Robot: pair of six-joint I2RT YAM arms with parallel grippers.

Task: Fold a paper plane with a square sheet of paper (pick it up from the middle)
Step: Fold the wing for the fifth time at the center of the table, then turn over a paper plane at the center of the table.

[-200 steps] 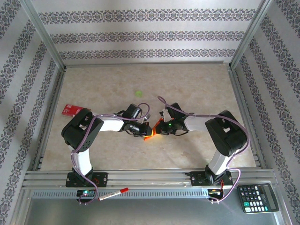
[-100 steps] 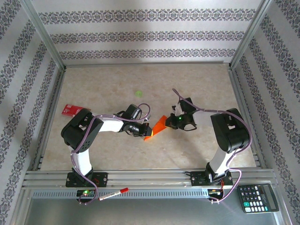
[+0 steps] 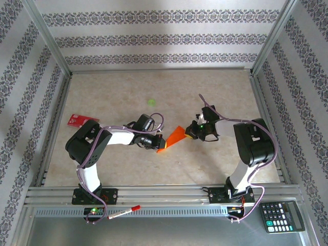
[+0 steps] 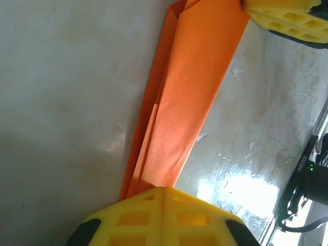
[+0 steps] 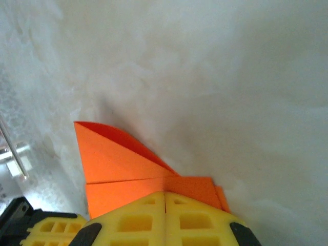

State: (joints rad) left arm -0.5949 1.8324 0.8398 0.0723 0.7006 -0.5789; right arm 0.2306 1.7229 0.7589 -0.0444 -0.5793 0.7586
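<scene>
We see the folded orange paper (image 3: 174, 137) stretched between our two grippers near the table (image 3: 220, 97) middle, left gripper (image 3: 158, 146) jaws pinched tight on its narrow end, right gripper (image 3: 189, 132) jaws shut empty against its wide end

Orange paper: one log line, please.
folded orange paper: gripped at narrow end only | left fingers: shut on it | right fingers: shut empty against it
</scene>
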